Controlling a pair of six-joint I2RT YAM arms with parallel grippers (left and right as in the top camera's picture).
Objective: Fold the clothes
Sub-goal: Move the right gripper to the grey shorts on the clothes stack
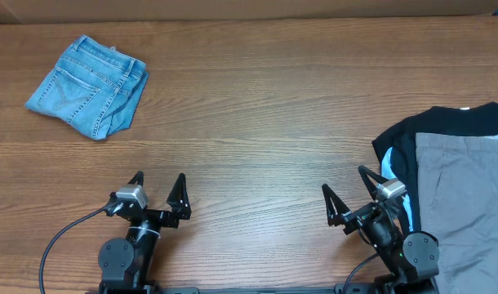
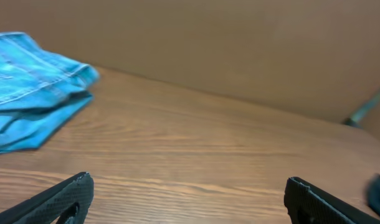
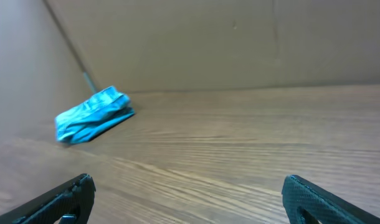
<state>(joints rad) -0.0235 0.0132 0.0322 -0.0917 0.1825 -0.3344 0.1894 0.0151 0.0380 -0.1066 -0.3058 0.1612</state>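
Note:
The grey-khaki shorts [image 1: 465, 204] lie in a pile at the table's right edge, on top of a black garment [image 1: 412, 135]; part of them runs out of the overhead view. My right gripper [image 1: 347, 192] is open and empty just left of the pile, its fingers wide apart in the right wrist view [image 3: 187, 196]. My left gripper [image 1: 159, 186] is open and empty near the front edge, far from the shorts, with only bare wood between its fingers in the left wrist view [image 2: 189, 198].
A folded pair of blue denim shorts [image 1: 90, 86] lies at the far left; it also shows in the left wrist view [image 2: 28, 87] and the right wrist view [image 3: 93, 115]. A brown cardboard wall [image 3: 240, 43] stands along the table's far side.

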